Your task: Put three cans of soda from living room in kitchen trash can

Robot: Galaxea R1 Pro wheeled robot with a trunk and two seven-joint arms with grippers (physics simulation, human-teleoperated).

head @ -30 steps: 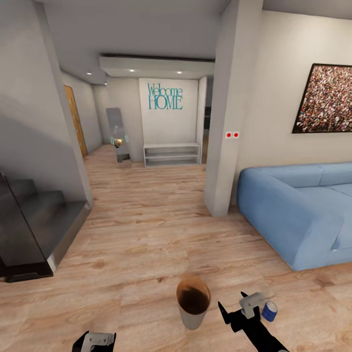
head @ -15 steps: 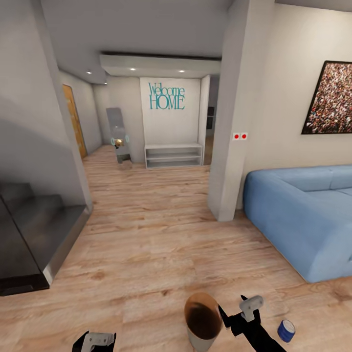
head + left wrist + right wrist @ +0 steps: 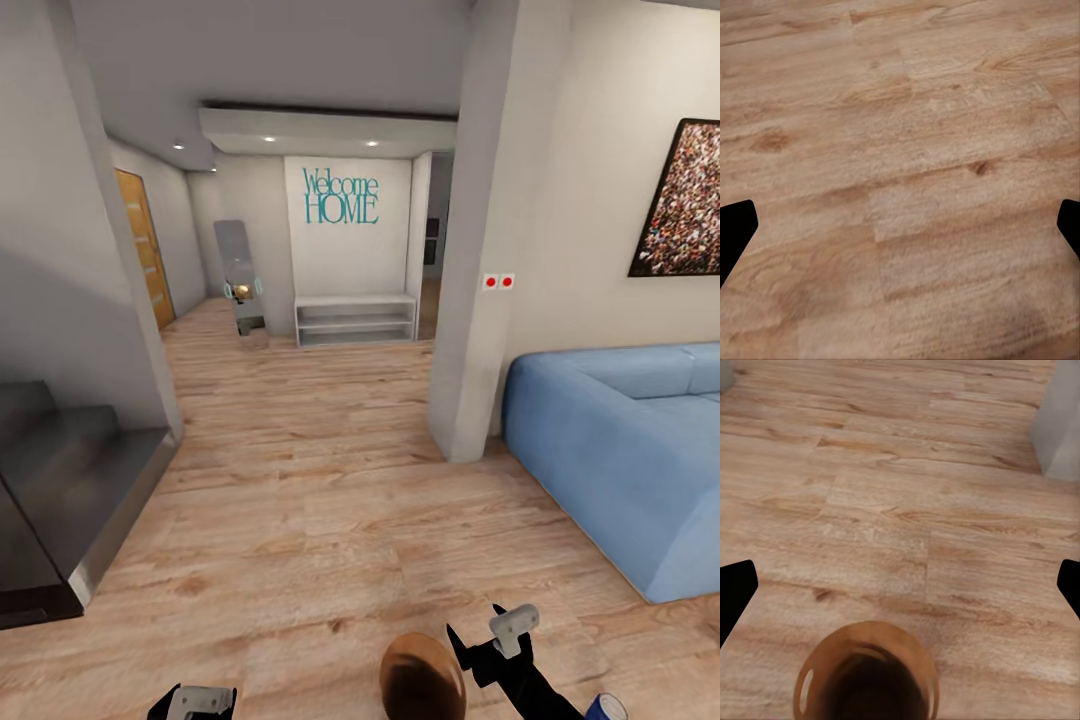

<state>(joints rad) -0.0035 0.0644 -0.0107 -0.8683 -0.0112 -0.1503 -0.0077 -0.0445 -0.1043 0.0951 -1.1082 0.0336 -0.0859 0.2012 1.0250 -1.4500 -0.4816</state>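
Head view: the bin (image 3: 422, 680) stands on the plank floor (image 3: 300, 480) at the near edge of the picture, well short of the blue sofa (image 3: 620, 440). Its tan mouth faces up and toward the camera, so its long axis looks roughly upright, perhaps a little tipped. Just beside it, on the sofa side, a blue can (image 3: 607, 708) shows its silvery top — upright as far as I can tell, mostly cut off. The right gripper (image 3: 490, 640) hangs between bin and can, touching neither; the left gripper (image 3: 195, 702) is on the bin's far side, away from the sofa.

Left wrist view: bare planks, with dark fingertips (image 3: 735, 225) at both edges, spread wide and holding nothing.

Right wrist view: the bin (image 3: 866, 675) sits below spread, empty fingertips (image 3: 736, 589).

The can is probably light, thin-walled and slick — best pinched across its round side at mid-height, gently. The bin looks stiff and light; its rim would serve as a hold.
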